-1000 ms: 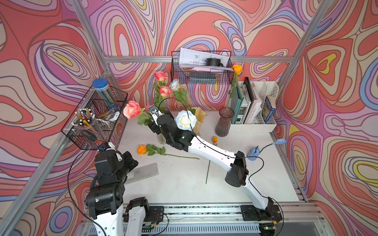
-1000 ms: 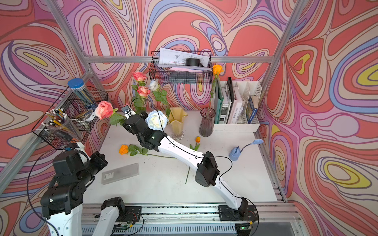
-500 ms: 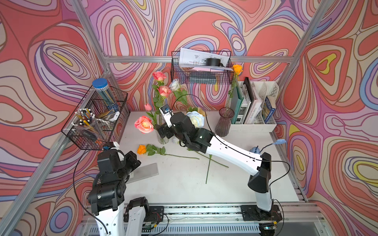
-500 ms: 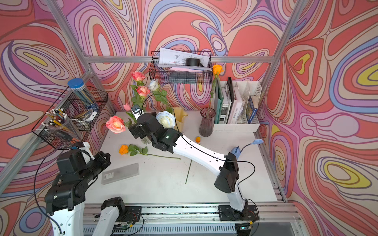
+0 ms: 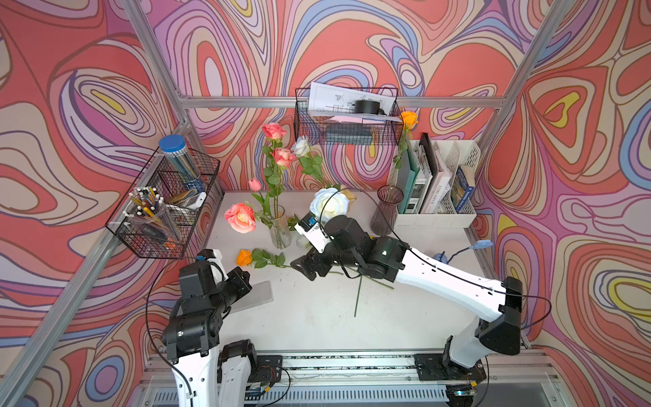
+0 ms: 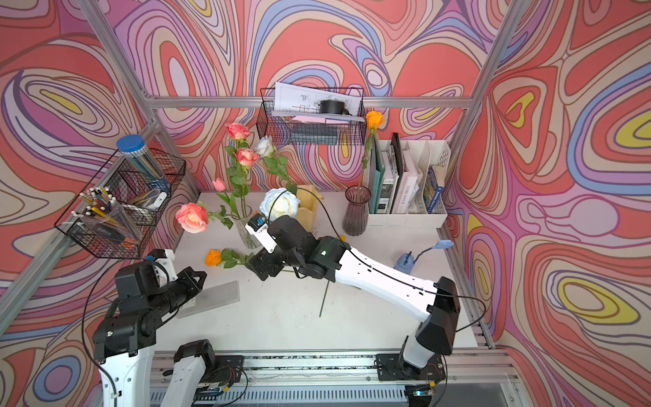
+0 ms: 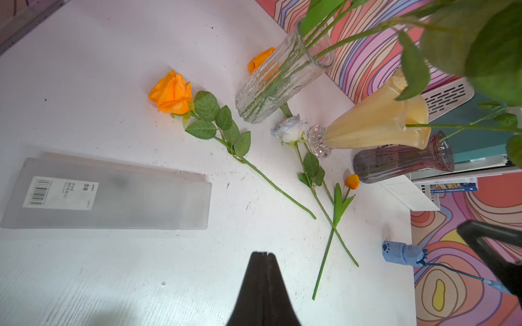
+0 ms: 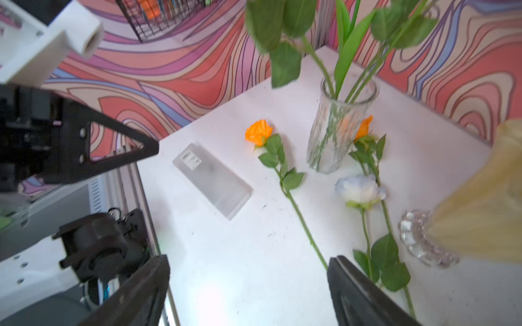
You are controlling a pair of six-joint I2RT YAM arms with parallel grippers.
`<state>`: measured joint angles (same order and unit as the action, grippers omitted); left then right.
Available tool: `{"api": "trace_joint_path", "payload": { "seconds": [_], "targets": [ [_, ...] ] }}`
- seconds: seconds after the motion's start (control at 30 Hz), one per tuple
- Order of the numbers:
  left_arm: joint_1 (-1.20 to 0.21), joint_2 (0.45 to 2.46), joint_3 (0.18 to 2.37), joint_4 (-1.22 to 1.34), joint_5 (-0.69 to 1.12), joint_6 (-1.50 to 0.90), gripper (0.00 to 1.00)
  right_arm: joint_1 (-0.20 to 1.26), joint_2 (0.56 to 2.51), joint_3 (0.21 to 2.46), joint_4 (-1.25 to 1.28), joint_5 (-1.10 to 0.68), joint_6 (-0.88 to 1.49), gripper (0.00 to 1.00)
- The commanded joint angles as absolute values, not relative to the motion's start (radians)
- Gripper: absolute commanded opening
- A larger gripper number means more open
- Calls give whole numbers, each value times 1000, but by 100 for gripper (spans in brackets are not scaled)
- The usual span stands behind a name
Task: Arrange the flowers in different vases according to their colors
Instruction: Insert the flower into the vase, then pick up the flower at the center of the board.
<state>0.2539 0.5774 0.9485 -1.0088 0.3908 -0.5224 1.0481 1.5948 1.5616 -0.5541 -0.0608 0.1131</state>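
The clear glass vase [image 5: 280, 230] [image 8: 336, 132] holds pink flowers, and a large pink rose [image 5: 240, 217] leans out of it. A big white rose [image 5: 329, 206] stands in the yellow vase [image 6: 306, 208]. The purple vase [image 5: 385, 211] carries one orange rose [image 5: 408, 119]. On the table lie an orange rose [image 5: 244, 257] [image 8: 258, 132], a white rose [image 8: 360, 189], another orange flower [image 8: 364, 128] behind the glass vase and an orange bud [image 7: 352, 181]. My right gripper [image 5: 303, 267] [image 8: 250, 261] hangs open and empty above the lying stems. My left gripper [image 7: 263, 253] is shut, empty, at front left.
A frosted plastic case [image 5: 253, 297] lies by the left gripper. A wire basket [image 5: 165, 208] with pens hangs on the left wall, another [image 5: 347, 116] on the back wall. A white file rack [image 5: 436, 183] stands at back right, a small blue spouted object [image 5: 442, 257] before it.
My right gripper has drawn back from the glass vase, down towards the middle of the table. The large pink rose has sagged lower. The left arm has hardly moved.
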Motion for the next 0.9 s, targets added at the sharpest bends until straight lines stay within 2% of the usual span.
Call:
{"api": "trace_joint_path", "payload": {
  "seconds": [0.0, 0.17, 0.3, 0.63, 0.87],
  "targets": [
    [249, 559, 926, -987, 408, -505, 4, 1047, 1569, 1460, -596, -108, 130, 85],
    [249, 557, 905, -981, 407, -508, 3, 1046, 1621, 1389, -543, -119, 140, 80],
    [249, 557, 913, -985, 401, -502, 3, 1046, 1734, 1424, -514, -106, 124, 78],
    [249, 560, 910, -973, 410, -486, 3, 1036, 2107, 1697, -558, 16, 39, 77],
    [249, 559, 906, -971, 420, -480, 3, 1004, 2241, 1834, -564, 67, -5, 75]
  ]
}}
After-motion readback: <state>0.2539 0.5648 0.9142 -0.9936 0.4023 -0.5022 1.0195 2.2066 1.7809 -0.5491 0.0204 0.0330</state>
